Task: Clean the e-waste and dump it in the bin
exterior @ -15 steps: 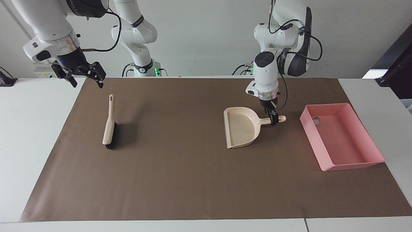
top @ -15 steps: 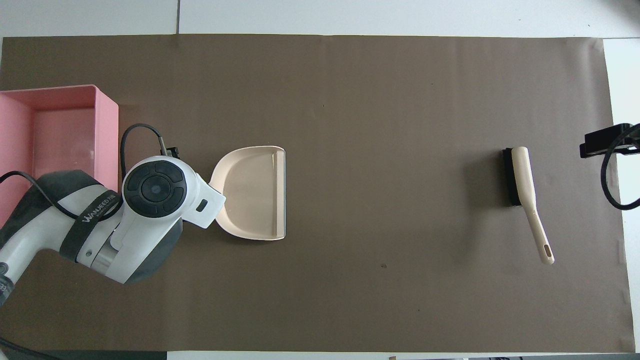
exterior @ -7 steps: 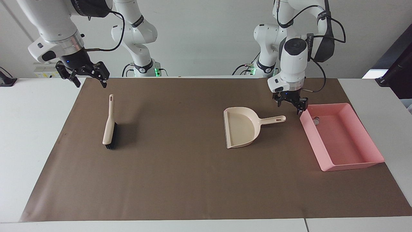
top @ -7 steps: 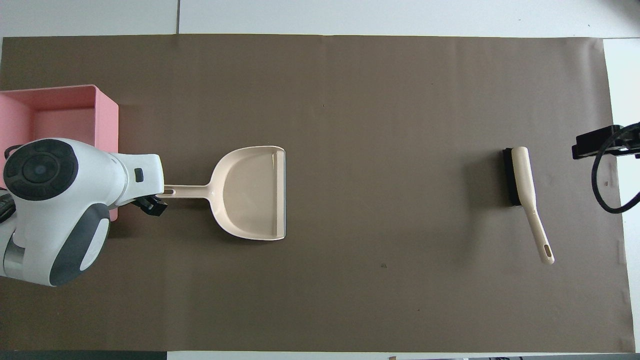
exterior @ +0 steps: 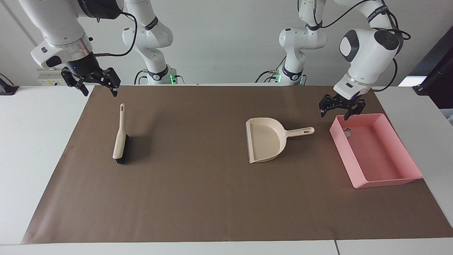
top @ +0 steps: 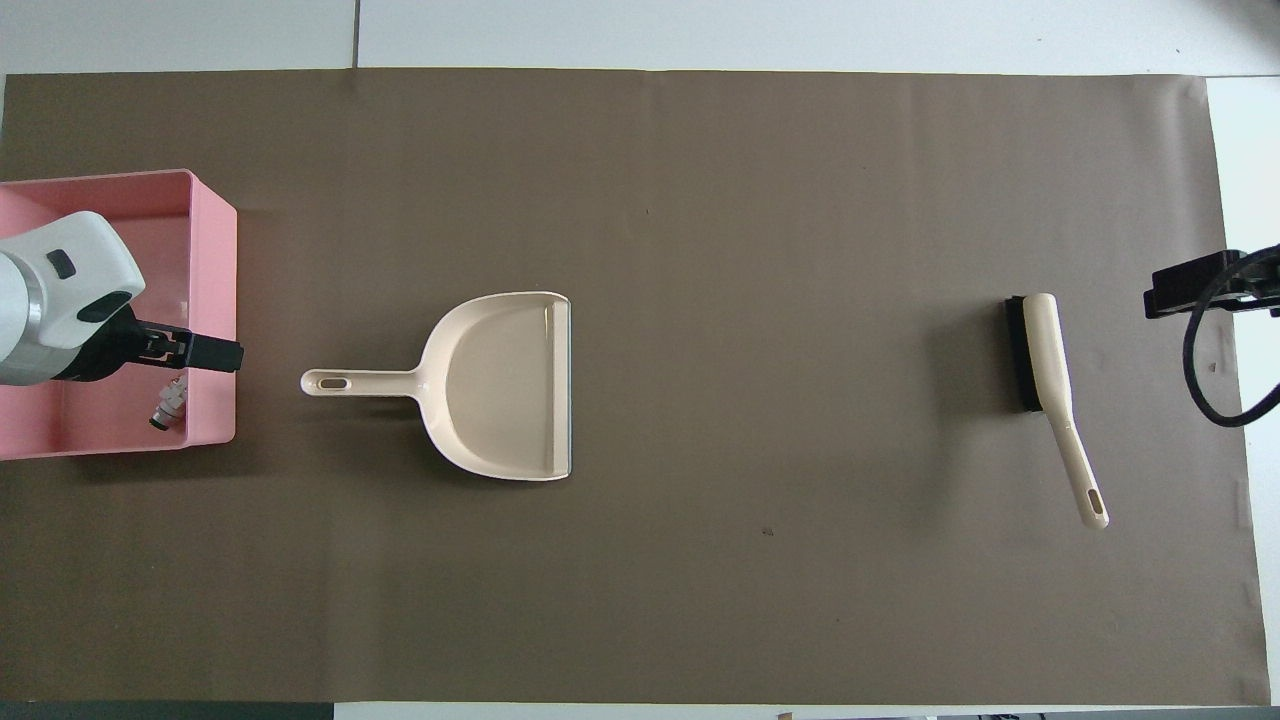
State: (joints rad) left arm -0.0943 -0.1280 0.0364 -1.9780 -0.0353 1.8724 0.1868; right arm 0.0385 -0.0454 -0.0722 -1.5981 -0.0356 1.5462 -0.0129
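E-waste: one small whitish piece (top: 168, 401) sits inside the pink bin (exterior: 385, 180), in the bin's corner nearest the robots and the dustpan. Can't spot the dark block anywhere. The left gripper (exterior: 342, 107) hangs over that same end of the bin, fingers spread apart, nothing in them. The beige dustpan (exterior: 264, 140) lies flat on the brown mat (exterior: 198, 198) just beside the bin, handle pointing at it. The brush (exterior: 120, 136) is well away from the bin, toward the right arm's end, and the right gripper (exterior: 95, 84) hangs up there, spread open and empty.
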